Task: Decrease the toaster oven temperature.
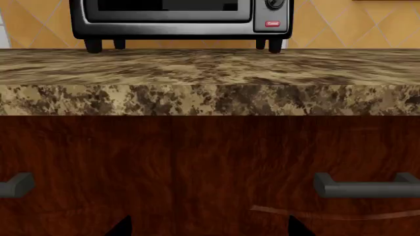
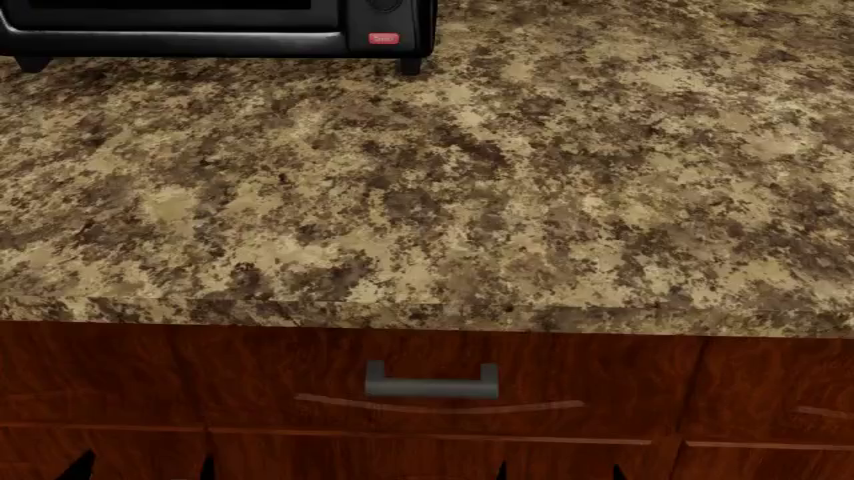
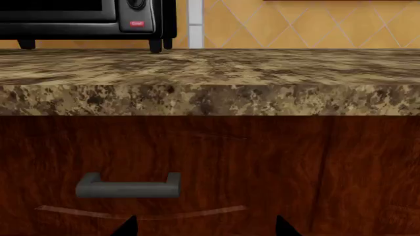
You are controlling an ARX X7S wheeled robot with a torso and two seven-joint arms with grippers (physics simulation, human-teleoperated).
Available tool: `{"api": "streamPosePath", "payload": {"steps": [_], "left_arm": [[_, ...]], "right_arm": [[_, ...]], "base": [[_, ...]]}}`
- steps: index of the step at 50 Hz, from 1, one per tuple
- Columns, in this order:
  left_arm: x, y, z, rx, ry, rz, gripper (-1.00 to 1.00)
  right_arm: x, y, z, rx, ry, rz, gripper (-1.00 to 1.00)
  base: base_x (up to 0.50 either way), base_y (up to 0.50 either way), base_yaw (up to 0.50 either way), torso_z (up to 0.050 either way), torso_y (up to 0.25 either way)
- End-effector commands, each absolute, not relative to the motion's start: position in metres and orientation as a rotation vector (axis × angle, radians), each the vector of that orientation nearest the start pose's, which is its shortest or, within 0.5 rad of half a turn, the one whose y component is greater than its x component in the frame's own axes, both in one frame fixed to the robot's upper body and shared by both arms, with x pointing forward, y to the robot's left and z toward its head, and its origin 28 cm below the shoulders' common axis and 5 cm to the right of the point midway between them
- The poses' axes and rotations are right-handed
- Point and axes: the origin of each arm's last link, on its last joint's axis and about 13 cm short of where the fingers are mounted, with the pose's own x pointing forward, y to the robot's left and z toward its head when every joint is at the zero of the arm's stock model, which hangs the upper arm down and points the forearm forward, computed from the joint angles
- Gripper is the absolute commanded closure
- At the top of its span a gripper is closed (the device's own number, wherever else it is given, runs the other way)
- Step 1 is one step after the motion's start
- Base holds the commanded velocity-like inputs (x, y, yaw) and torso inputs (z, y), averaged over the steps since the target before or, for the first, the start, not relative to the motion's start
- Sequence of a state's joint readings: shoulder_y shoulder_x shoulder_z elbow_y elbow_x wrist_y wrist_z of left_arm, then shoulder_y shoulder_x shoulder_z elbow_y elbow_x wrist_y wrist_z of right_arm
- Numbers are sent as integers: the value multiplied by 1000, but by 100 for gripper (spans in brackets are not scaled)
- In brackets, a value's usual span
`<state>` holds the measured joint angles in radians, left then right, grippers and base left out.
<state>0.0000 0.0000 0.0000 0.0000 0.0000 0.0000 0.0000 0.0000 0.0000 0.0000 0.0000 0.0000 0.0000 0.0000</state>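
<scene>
The toaster oven (image 2: pixel 214 25) stands at the far left of the granite table (image 2: pixel 507 190), on its short feet, with only its lower strip in the head view: the base of the dark glass door, the small red button (image 2: pixel 383 39) and the lower edge of one round knob (image 1: pixel 276 4) above it. Both arms hang low, in front of the wooden cabinet front (image 2: pixel 160 380), well apart from the appliance. The left tool (image 1: pixel 206 227) and the right tool (image 3: pixel 204 225) each show just two dark fingertips with a wide gap between them, so both look spread and hold nothing. The task looks to be at its very start, with the reach not yet made. The next move calls for raising an arm above the table edge and forward toward the control column, probably the left tool since the oven sits on that side, and lifting the head so the temperature knob can be told from the others before pinching it and turning it down.
</scene>
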Motion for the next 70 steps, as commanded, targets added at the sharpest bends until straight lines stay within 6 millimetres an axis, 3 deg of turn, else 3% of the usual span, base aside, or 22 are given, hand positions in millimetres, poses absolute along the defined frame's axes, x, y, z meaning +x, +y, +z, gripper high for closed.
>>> {"api": "streamPosePath", "payload": {"steps": [1,11,20,28,40,46,70], "left_arm": [[210,206,12,0,0,0,-100],[211,201,14,24,0,-21,-100],[215,204,1,23,-6,-39,-100],[215,204,7,25,-13,-25,-100],[203,201,60,36,-114,-9,-100],[203,203,71,29,-135,10,-100],[223,215,119,6,-142,8,-100]], "right_arm": [[210,-96,13,0,0,0,-100],[206,-95,11,8,3,-1,-100],[205,-95,14,5,-1,-3,-100],[204,-96,15,8,-10,-6,-100],[198,-95,41,-7,-99,-2,-100],[195,-95,50,-9,-133,2,-100],[202,-97,118,-74,-208,60,-100]], "base": [[0,0,0,0,0],[0,0,0,0,0],[0,0,0,0,0],[0,0,0,0,0],[0,0,0,0,0],[0,0,0,0,0],[0,0,0,0,0]]}}
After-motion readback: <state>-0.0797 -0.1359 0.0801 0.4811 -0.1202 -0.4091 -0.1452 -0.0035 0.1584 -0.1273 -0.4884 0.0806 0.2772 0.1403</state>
